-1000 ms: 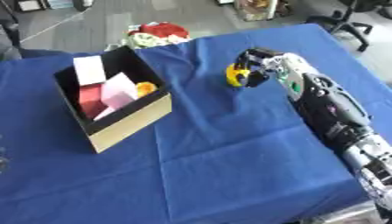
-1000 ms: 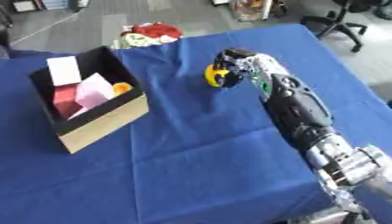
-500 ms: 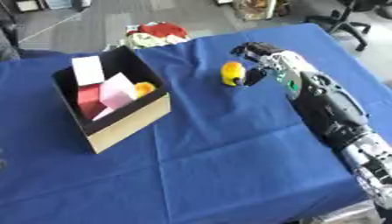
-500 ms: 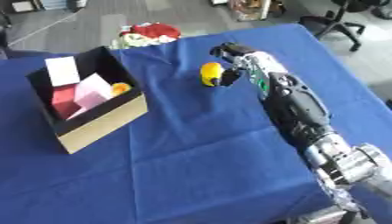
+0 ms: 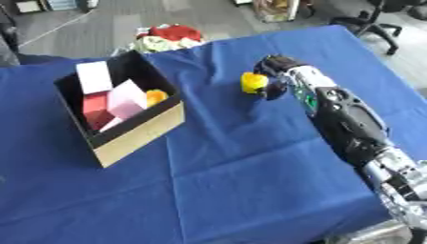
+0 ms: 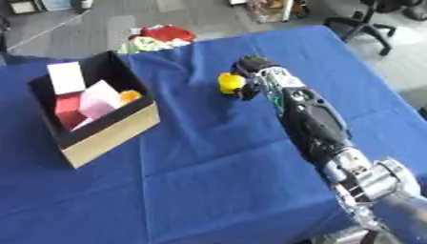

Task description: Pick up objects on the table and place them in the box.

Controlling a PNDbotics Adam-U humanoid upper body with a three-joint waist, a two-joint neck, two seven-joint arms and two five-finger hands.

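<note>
Right now the robot's right hand (image 5: 275,78) is reached out across the blue cloth-covered surface (image 5: 250,162) and sits against the small yellow rounded object (image 5: 253,82), which lies toward one o'clock from the middle of the surface. The dark fingers look curled around the object's right side, but whether they have truly closed on it or only rest beside it cannot be told from either view; the object appears to be touching the cloth or barely above it. The open black-and-tan cardboard box (image 5: 133,136) stands well apart, at about nine o'clock from the object, and already holds a white block (image 5: 93,76), a pink block (image 5: 125,97), a red piece (image 5: 93,108) and something small and orange (image 5: 155,96). To do this step well, the grasp should probably be settled before any lift: fingers wrapped under the widest part of the rounded shape, thumb opposing, since a smooth round thing may roll or squirt out sideways. Then a straight rise clear of the cloth, and a sweep toward nine o'clock high enough to pass the box's near wall. Release looks best over the gap near the orange item. The left hand shows in neither view. A heap of red and white items (image 5: 167,38) beyond the surface's far edge, at twelve o'clock, plays no part.
</note>
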